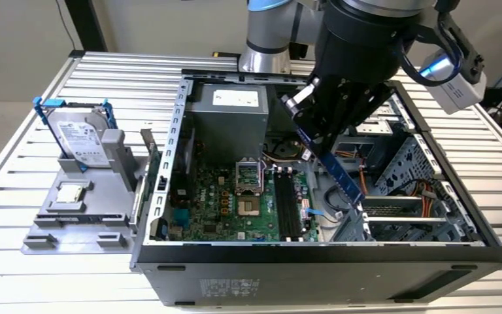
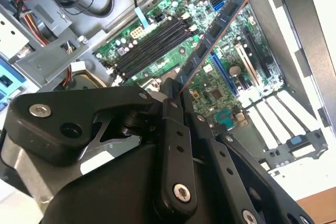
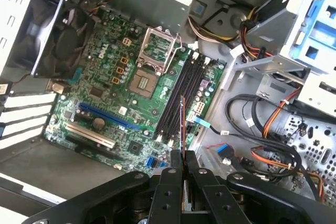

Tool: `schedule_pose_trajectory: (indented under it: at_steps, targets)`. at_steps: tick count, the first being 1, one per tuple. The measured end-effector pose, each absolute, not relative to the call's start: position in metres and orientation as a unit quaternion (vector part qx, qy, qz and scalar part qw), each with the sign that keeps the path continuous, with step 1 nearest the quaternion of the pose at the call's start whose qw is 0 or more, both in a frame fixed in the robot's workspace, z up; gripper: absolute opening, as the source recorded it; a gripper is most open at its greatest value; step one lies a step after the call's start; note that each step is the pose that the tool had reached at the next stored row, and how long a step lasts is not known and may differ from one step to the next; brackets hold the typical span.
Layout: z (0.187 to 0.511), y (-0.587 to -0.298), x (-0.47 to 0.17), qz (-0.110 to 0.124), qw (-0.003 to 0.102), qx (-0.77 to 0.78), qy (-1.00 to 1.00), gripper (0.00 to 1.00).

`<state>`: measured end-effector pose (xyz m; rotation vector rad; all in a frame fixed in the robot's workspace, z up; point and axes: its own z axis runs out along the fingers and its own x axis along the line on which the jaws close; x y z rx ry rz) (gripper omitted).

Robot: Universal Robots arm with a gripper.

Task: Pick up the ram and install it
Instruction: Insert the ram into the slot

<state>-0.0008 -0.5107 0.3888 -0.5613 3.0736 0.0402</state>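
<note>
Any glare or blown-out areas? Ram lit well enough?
Exterior view: even light, no glare on the ram. Second wrist view: slot covers blown out white; ram well lit. First wrist view: same washout, ram edge-on between the fingers.

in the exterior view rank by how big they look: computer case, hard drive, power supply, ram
1. computer case
2. power supply
3. hard drive, clearly smaller
4. ram, long but very thin
</note>
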Motion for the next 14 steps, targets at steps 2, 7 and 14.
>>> schedule_pose_trajectory:
  at_steps: [2, 7, 14]
  targets:
    - [0.3889, -0.5107, -0.0008, 0.013, 0.009, -0.167, 0.986, 0.0]
    - [0.3889, -0.5107, -0.0008, 0.012, 0.009, -0.137, 0.991, 0.0]
    - [0.3888, -0.5107, -0.0008, 0.012, 0.01, -0.087, 0.996, 0.0]
